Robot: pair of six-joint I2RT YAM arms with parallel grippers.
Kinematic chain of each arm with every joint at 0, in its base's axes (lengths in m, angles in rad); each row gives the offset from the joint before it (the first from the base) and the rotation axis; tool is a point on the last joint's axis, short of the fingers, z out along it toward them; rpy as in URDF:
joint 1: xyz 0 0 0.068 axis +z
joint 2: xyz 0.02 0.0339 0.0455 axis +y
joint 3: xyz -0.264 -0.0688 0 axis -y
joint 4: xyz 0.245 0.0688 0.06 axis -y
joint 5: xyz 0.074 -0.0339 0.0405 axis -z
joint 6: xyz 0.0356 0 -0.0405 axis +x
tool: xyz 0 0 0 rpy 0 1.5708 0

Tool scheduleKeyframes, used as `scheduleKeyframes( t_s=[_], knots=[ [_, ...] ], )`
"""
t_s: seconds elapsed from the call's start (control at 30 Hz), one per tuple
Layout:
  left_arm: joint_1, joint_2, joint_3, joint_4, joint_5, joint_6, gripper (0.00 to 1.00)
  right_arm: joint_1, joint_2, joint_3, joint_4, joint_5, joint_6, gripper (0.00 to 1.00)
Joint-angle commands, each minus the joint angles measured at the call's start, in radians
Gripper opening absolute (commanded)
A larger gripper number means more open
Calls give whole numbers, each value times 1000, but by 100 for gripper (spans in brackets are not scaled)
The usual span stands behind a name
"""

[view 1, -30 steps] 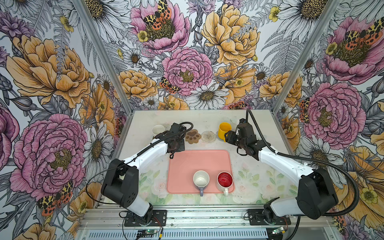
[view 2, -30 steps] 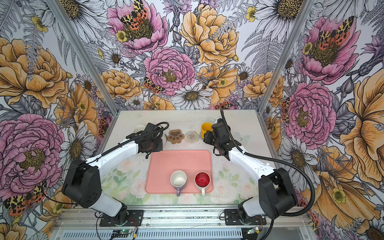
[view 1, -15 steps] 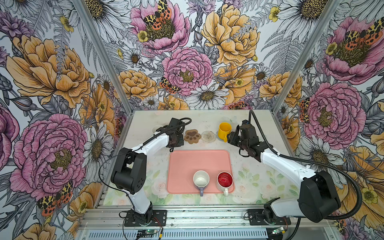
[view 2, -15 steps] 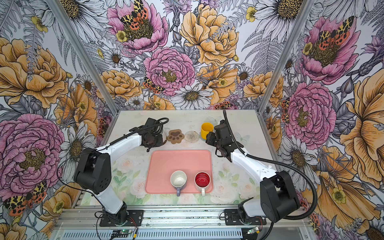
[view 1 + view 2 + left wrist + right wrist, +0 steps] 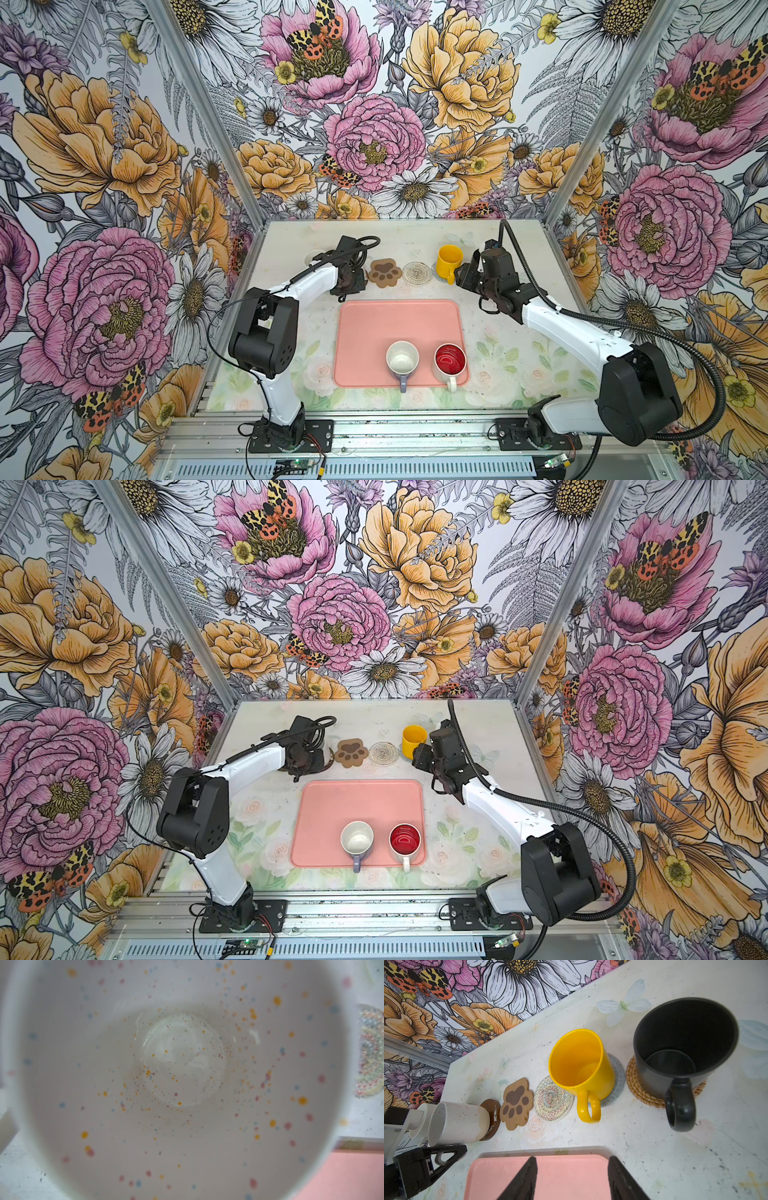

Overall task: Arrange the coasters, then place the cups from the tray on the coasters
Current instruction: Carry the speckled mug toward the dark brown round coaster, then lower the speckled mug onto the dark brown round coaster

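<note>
Left arm (image 5: 309, 282) forward; tray (image 5: 374, 328), two mugs (image 5: 402, 359) (image 5: 450, 360)

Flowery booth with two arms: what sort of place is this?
Probably a robot practice cell, not a café: two arms bolted to a metal rail, flowered wall panels in aluminium posts, and mugs, coasters and a pink tray staged on the table.

The left arm (image 5: 279, 390) changed most. Its black elbow link (image 5: 266, 332), which had hung low near the tabletop's (image 5: 498, 353) front left corner, swung up and inward along the left edge, and the white forearm (image 5: 309, 281) foreshortened. The left gripper (image 5: 348, 281), carrying the speckled white mug (image 5: 456, 1122), edged away from the tray's (image 5: 374, 332) far left corner toward the tabletop's far edge. The right arm (image 5: 573, 332) moved little: its black rear link (image 5: 640, 399) sank slightly toward the front right corner.
</note>
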Motion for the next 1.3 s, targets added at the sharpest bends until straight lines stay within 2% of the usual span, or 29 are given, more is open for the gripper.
scheduleKeyframes(
  t_s=[0.0, 1.27],
  knots=[
    [20, -12, 55, 84, 6, 15, 0, -6, -21, 1, 19, -2, 2, 57],
    [33, 15, 49, 77, 15, -9, 1, -7, -9, 3, 19, -3, 4, 57]
  ],
)
